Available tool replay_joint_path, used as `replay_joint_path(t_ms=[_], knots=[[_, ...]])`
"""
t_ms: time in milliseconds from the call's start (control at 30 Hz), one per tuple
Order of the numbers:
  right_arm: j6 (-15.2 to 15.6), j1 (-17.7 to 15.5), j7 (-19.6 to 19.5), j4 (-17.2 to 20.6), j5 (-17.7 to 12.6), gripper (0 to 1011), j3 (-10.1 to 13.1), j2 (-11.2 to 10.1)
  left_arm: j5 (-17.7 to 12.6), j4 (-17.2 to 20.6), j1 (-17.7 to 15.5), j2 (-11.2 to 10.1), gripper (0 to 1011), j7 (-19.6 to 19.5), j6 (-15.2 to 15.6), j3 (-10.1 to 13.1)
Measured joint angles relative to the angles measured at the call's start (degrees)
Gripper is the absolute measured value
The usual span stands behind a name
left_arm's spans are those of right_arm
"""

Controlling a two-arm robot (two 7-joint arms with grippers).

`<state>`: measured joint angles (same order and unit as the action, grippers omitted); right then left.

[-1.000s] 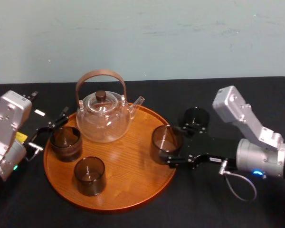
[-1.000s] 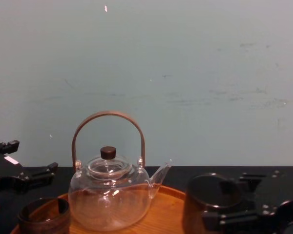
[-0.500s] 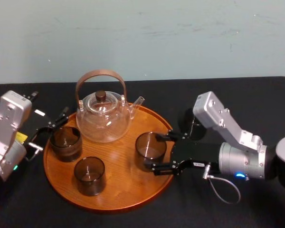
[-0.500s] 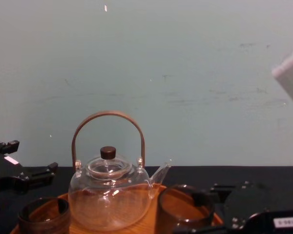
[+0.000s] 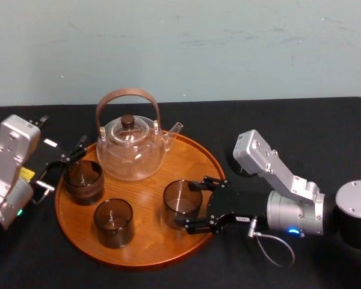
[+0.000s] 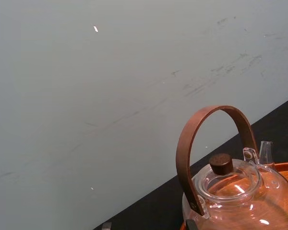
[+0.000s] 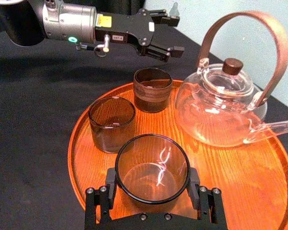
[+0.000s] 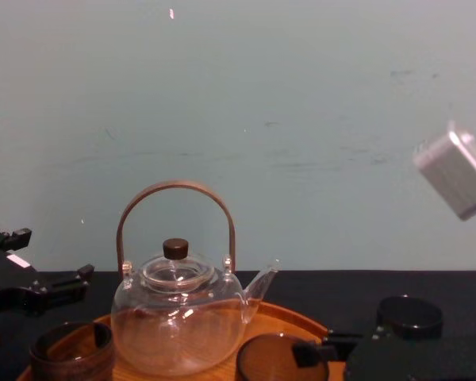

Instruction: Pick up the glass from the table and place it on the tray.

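Right wrist view: glass (image 7: 152, 165) clasped between right gripper (image 7: 152, 184) jaws.

Tray (image 5: 141, 247): orange-brown wood, visible grain, smooth satin sheen.
Glass (image 5: 180, 200): smoky, transparent, glossy.
Right gripper (image 5: 187, 205): matt black.
Teapot (image 5: 131, 155): clear glossy glass; handle (image 5: 127, 94) brown wood-like band; knob (image 5: 127, 120) dark wood.
Tabletop (image 5: 301, 126): black, matt, cloth-like.
Right arm casing (image 5: 271, 167): silver-grey metal, dull satin.
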<state>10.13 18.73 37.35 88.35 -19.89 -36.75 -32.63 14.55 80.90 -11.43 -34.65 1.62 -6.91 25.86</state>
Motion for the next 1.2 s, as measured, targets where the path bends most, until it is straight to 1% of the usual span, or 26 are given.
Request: replay_joint_path(t_ms=[567,1033,1200], knots=[[-0.77,1.10,0.40,-4.30,1.20,883,-1.55,1.94,0.00,0.00,0.00,0.00,1001,0.00,0.00,0.00],[-0.52,1.40,0.43,-5.53,1.68,883,-1.77,2.65,0.00,0.00,0.00,0.00,1001,0.00,0.00,0.00],[-0.29,1.35,-0.15,-5.60,2.38,883,-1.85,2.76,0.00,0.00,0.00,0.00,1001,0.00,0.00,0.00]])
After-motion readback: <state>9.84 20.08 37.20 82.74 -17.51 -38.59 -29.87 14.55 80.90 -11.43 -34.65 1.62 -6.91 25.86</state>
